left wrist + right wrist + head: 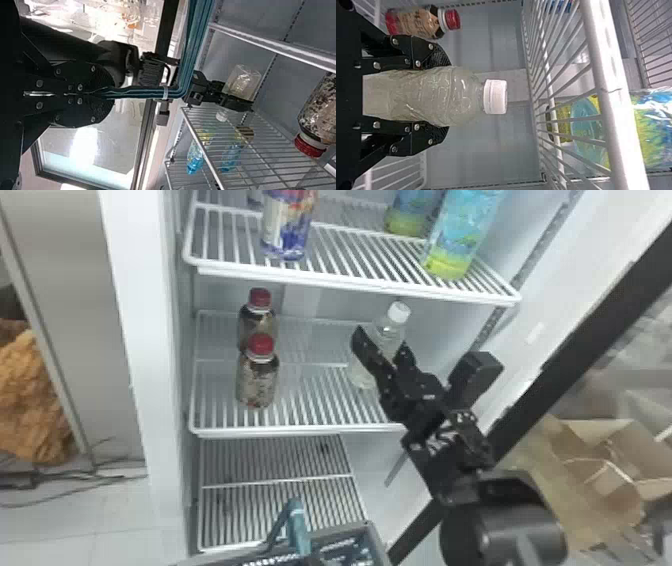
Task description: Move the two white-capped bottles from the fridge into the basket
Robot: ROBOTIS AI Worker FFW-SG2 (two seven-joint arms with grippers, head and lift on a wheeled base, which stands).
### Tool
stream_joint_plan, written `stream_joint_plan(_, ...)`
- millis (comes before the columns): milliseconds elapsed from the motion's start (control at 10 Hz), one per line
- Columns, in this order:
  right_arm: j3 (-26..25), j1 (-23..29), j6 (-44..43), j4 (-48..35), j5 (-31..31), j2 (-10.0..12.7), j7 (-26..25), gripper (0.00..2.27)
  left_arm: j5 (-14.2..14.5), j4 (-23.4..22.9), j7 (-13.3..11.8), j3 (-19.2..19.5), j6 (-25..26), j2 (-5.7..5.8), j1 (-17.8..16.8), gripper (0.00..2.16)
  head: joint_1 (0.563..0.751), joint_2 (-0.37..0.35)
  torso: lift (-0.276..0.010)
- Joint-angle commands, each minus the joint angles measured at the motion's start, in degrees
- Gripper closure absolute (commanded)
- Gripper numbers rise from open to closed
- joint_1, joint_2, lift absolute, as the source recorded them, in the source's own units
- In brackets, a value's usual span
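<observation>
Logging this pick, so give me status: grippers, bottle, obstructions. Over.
Right gripper shut on bottle, inside fridge. Left gripper shut on handle of basket. Upper shelf overhead, might snag a straight lift.

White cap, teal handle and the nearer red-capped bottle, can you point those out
White cap (493,97): right wrist view, on its side.
Teal handle (298,527): head view, on its upright part.
Nearer red-capped bottle (257,382): head view, on its body below the cap.

Two red-capped bottles (257,385) stand one behind the other on a wire shelf (300,433). The upper shelf (300,279) holds a blue-and-red container (289,227) and two blue-and-green ones (462,235). Cables (60,478) lie at left; brown cardboard (595,470) sits at right.
</observation>
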Motion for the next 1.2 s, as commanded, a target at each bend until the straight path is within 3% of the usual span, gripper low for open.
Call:
stream_joint_plan(0,-0.7,4.4,1.8,-4.8,-1.3,0.0,0.0,0.82,0.0,0.0,0.0,0.2,0.0,0.0,0.0,1.12,0.695,-0.35,-0.26)
stream_joint_plan(500,-1.5,18.2,6.7,-23.1,-7.0,0.3,0.0,0.82,-0.1,0.0,-0.1,0.6,0.0,-0.09,0.3,1.12,0.695,-0.35,-0.26)
stream_joint_plan(1100,-7.2,33.7,15.5,-40.9,-8.6,4.4,0.0,0.82,-0.1,0.0,-0.2,0.9,-0.3,-0.09,0.6,1.12,0.695,-0.35,-0.26)
